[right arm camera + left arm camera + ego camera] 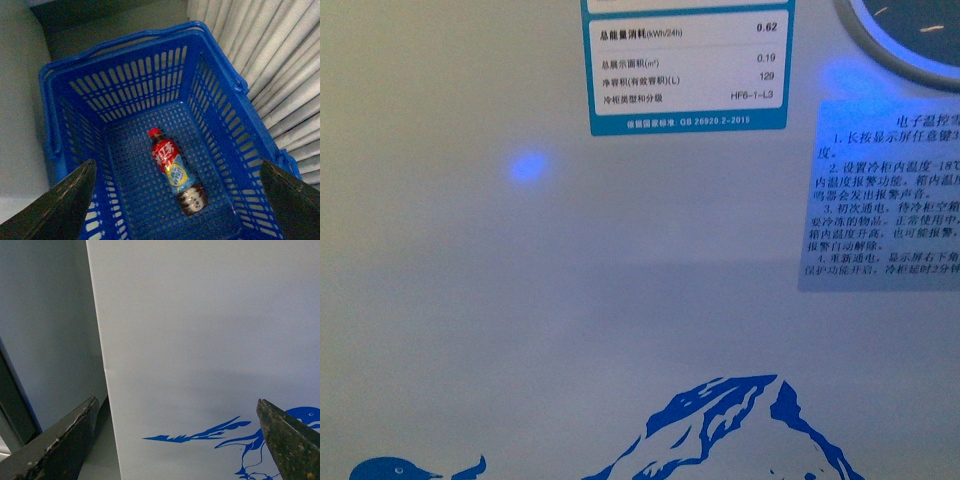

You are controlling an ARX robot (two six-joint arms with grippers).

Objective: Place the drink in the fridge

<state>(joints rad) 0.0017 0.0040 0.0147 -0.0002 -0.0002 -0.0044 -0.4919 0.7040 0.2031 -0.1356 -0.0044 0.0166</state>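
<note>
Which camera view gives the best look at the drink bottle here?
The right wrist view: the drink lies on its side, whole and unblocked, on the floor of the blue basket. The front and left wrist views show none of it, only the fridge wall with its blue decal.

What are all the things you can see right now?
drink: one, red cap and label, lying on the basket floor
basket: one, blue, beside the curtain
curtain: one, pale grey, by the basket
fridge: one, white, filling the front view
decal: one, blue mountain and bird, low on the fridge
energy label: one, white with teal border, high on the fridge
notice: one, pale blue, right of the energy label
dial: one, dark, pale rim, above the notice
left gripper: one, dark, jaws open, facing the fridge
right gripper: one, dark, jaws open, over the basket
</note>
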